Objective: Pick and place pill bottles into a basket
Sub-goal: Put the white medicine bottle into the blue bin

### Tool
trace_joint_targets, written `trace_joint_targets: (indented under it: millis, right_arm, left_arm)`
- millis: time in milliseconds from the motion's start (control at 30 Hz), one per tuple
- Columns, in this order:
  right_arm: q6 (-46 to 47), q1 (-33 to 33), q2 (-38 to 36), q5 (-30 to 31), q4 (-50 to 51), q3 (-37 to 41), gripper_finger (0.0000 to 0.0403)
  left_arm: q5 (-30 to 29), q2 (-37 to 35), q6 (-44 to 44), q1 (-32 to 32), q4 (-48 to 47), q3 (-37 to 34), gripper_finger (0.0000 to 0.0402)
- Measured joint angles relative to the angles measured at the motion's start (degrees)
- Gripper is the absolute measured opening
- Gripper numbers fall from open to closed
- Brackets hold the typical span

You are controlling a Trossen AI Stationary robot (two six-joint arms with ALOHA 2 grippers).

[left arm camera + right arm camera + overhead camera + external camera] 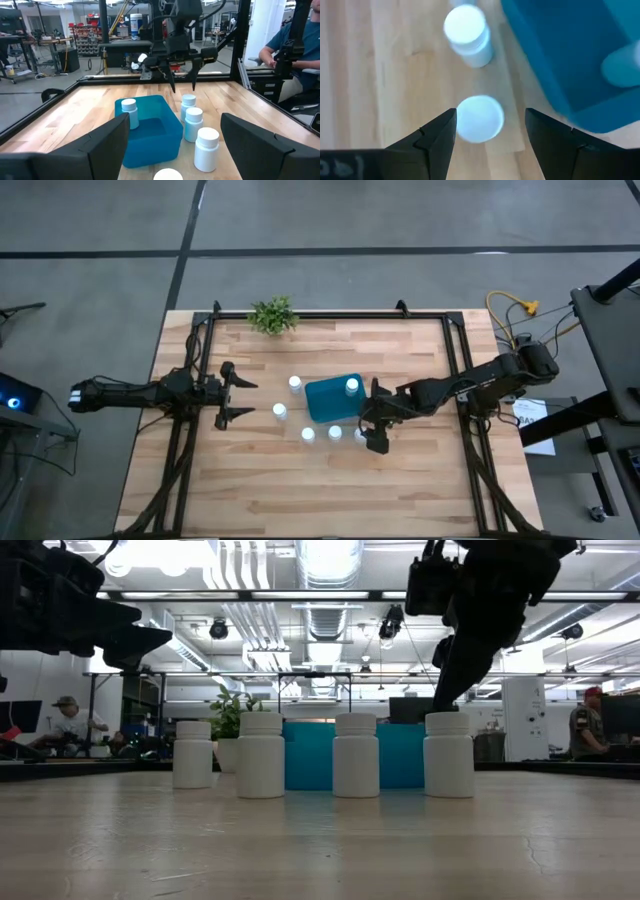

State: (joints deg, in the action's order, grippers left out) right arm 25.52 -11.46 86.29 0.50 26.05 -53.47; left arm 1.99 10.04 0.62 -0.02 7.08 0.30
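On a pale wood table (pixel 300 500), the left gripper (pixel 236 400) hangs above the boards toward the left side, its jaws spread wide and holding nothing, pointing across at the teal basket (pixel 325 402). A small green plant (pixel 273 315) stands at the table's far edge, well apart from the work.

The pill bottles (pixel 295 384), white with round caps, cluster about the basket: one (pixel 295 384) just off its left far corner, a second (pixel 280 412) beside its left wall, and a third (pixel 308 434), a fourth (pixel 335 432) and a fifth (pixel 359 434) in a short row along its near wall. The sixth bottle (pixel 351 387) stands upright inside the basket, at its right far corner; from the left wrist view it shows as a lone bottle (pixel 129 113) rising within the blue walls (pixel 150 145).

The right gripper (pixel 490 131) reaches in from the right and hovers directly above the last bottle in the near row, the white cap (pixel 480 119) showing between its dark fingers (pixel 432 137). The jaws stand apart on either side of the cap and do not touch it; nothing is gripped. In the low view, four bottles line up before the basket, with the right arm (pixel 480 600) coming down over the rightmost bottle (pixel 448 754).

Beyond the table, seated people (pixel 72 720) work at benches.
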Motion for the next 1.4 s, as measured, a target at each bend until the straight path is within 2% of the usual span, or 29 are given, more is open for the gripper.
trace_joint_targets:
  millis: [333, 600, 767, 1000, 1233, 1400]
  right_arm:
    - [-0.5, -0.1, 0.5, -2.1, 1.9, -3.0, 0.0226]
    - [-2.5, 0.0, 0.5, -0.5, 16.5, -12.6, 0.0226]
    - [-2.2, 0.0, 0.6, -0.4, 19.9, -16.5, 0.0226]
    - [-3.3, 0.0, 5.7, -0.3, 30.6, -24.0, 0.0226]
    - [-6.4, -0.7, 11.6, -0.4, 34.4, -31.1, 0.0226]
    - [-5.1, -1.1, 13.1, -1.4, 36.4, -32.7, 0.0226]
  left_arm:
    - [0.0, 0.0, 0.0, 0.0, -0.1, 0.0, 0.0295]
    - [0.0, 0.0, 0.0, 0.0, -0.1, 0.0, 0.0295]
    - [0.0, 0.0, 0.0, 0.0, 0.0, 0.0, 0.0295]
    - [0.0, 0.0, 0.0, 0.0, 0.0, 0.0, 0.0295]
    - [0.0, 0.0, 0.0, 0.0, 0.0, 0.0, 0.0295]
    - [0.0, 0.0, 0.0, 0.0, 0.0, 0.0, 0.0295]
